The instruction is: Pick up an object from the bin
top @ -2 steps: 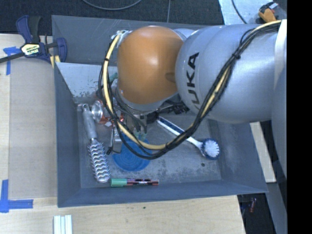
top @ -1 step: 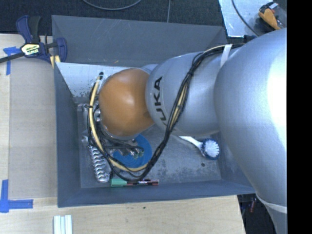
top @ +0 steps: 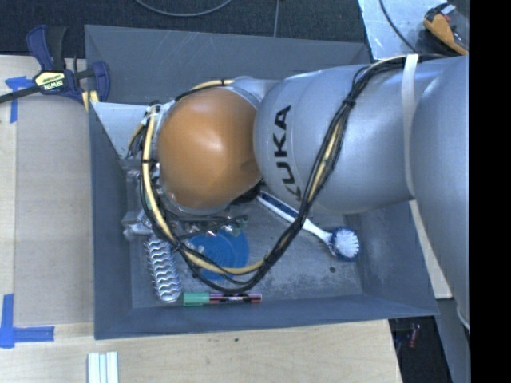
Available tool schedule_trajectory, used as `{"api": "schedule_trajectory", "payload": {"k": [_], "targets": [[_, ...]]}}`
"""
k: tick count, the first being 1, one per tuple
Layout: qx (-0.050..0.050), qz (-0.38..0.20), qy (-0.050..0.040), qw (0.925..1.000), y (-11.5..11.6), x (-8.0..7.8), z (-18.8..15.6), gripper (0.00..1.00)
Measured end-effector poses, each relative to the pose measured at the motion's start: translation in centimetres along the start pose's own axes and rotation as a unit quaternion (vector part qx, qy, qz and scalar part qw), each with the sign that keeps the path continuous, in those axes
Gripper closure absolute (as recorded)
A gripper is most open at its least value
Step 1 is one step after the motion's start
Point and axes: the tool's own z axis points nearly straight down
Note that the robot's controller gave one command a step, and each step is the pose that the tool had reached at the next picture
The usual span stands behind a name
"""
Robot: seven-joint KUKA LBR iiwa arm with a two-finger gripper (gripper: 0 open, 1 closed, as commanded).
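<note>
The dark body of my gripper (top: 200,223) pokes out under the arm's orange cover, low over the bin's left middle. Right below it lies a flat blue disc (top: 223,251), partly hidden by the arm's cables. A silvery coiled metal piece (top: 163,266) lies just left of the disc, near the bin's front left corner. A thin marker with a green cap (top: 220,298) lies along the front wall, below the disc.
A white-handled brush with a blue and white bristle head (top: 345,242) lies right of the disc, its handle running under the arm. A pale sheet (top: 113,116) sits in the far left corner. The arm covers most of the bin's middle and right.
</note>
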Motion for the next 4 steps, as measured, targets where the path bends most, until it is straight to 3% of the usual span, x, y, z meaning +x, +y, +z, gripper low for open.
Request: {"api": "schedule_trajectory", "payload": {"k": [1,2,3,4], "targets": [[-0.002,-0.065,0.0029,0.9979,-1.0,-0.8,6.3,0.00],[0.002,-0.252,-0.0010,0.9677,-4.2,-2.1,9.3,0.00],[-0.003,-0.410,0.0000,0.9122,-4.5,-2.3,9.4,1.00],[-0.003,-0.410,0.0003,0.9123,-4.5,-2.3,9.4,1.00]]}}
